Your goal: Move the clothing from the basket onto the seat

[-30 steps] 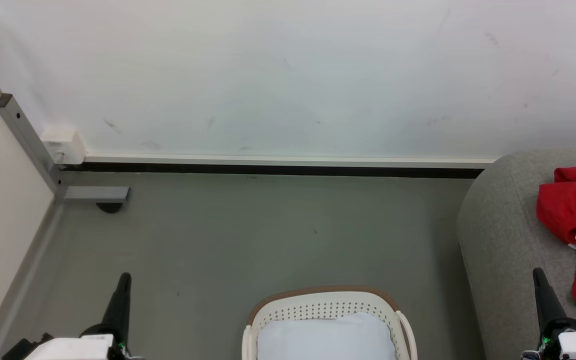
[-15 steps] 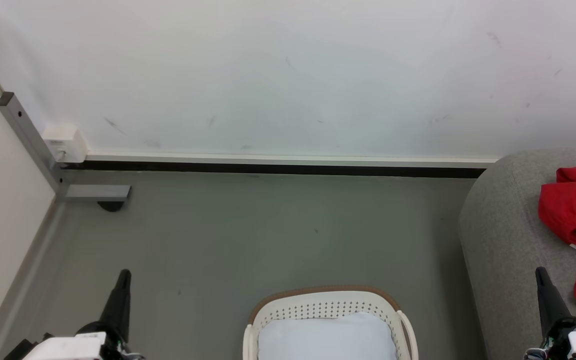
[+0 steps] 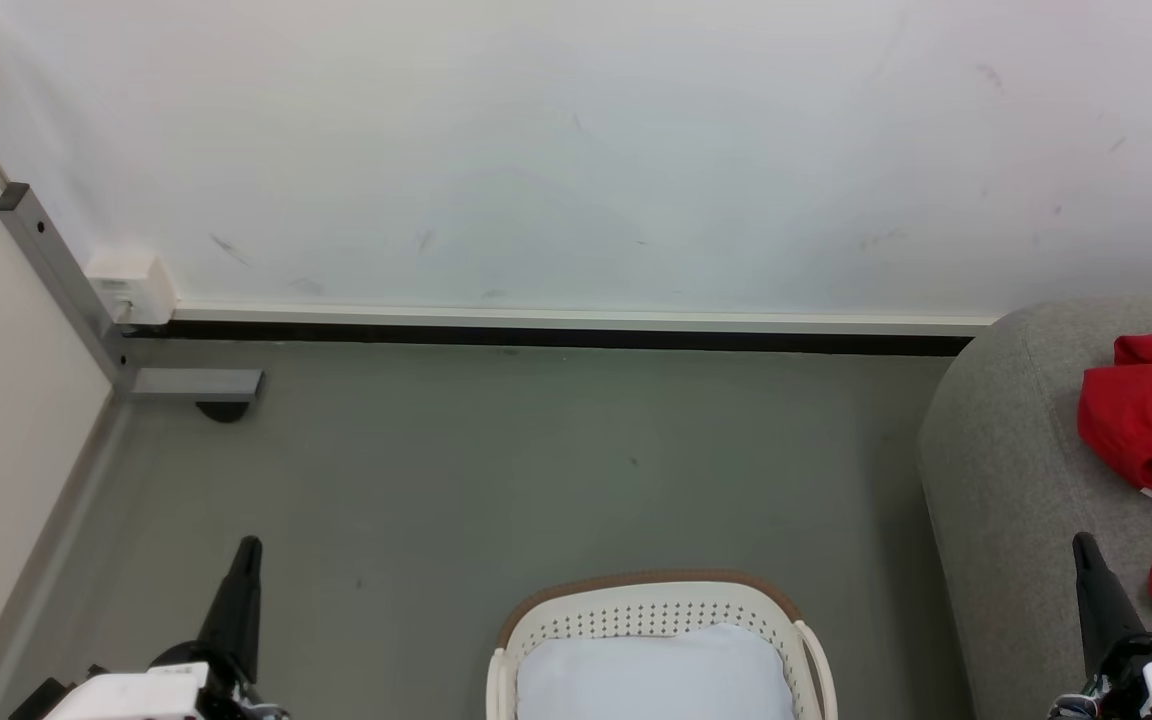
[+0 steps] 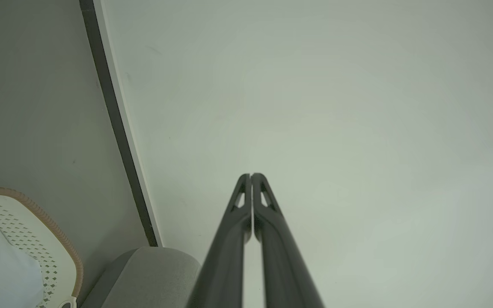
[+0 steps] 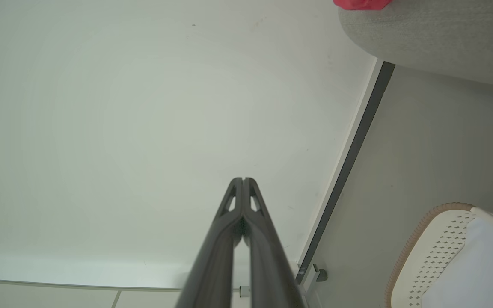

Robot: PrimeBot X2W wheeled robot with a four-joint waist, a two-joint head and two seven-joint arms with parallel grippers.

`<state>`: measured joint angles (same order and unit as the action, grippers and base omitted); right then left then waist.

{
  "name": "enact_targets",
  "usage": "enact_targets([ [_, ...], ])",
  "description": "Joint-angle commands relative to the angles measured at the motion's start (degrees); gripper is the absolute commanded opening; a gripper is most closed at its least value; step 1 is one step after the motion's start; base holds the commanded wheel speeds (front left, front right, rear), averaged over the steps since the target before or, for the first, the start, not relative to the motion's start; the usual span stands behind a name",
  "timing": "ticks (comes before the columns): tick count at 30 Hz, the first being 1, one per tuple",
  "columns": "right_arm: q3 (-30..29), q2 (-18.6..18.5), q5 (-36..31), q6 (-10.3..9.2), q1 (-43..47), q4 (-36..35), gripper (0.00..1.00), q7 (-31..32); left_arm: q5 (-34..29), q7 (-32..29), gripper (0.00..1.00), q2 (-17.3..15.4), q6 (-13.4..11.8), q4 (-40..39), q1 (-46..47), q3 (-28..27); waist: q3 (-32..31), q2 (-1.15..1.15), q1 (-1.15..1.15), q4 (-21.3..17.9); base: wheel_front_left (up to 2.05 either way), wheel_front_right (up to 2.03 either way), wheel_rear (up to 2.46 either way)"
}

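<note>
Red clothing (image 3: 1151,420) heap x1; basket (image 3: 636,620) x1

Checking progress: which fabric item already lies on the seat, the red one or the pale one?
The red clothing, bunched on the grey seat; the pale cloth sits in the basket.

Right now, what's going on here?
Nothing is being handled. The left end effector and the right end effector are both shut and empty, pointing forward on either side of the basket, which stands on the floor. Red clothing lies on the grey seat at the right. What shows of the basket's inside is a pale lining.
</note>
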<state>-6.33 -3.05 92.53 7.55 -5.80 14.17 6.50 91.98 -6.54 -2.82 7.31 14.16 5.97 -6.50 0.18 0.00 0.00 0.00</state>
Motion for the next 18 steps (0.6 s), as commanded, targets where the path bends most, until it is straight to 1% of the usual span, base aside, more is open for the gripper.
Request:
enact_targets([
  [1,-0.26,0.08,-0.02,-0.12,-0.72,-0.31,0.00,0.07,0.76,-0.23,0.00,-0.10,0.33,-0.20,0.49,-0.15,0.00,0.00,0.00,0.00,0.00,0.00,0.00],
  [18,-0.31,0.11,-0.09,-0.12,-0.72,-0.31,0.00,0.13,0.77,-0.22,0.00,-0.10,0.28,-0.20,0.48,-0.14,0.00,0.00,0.00,0.00,0.00,0.00,0.00],
])
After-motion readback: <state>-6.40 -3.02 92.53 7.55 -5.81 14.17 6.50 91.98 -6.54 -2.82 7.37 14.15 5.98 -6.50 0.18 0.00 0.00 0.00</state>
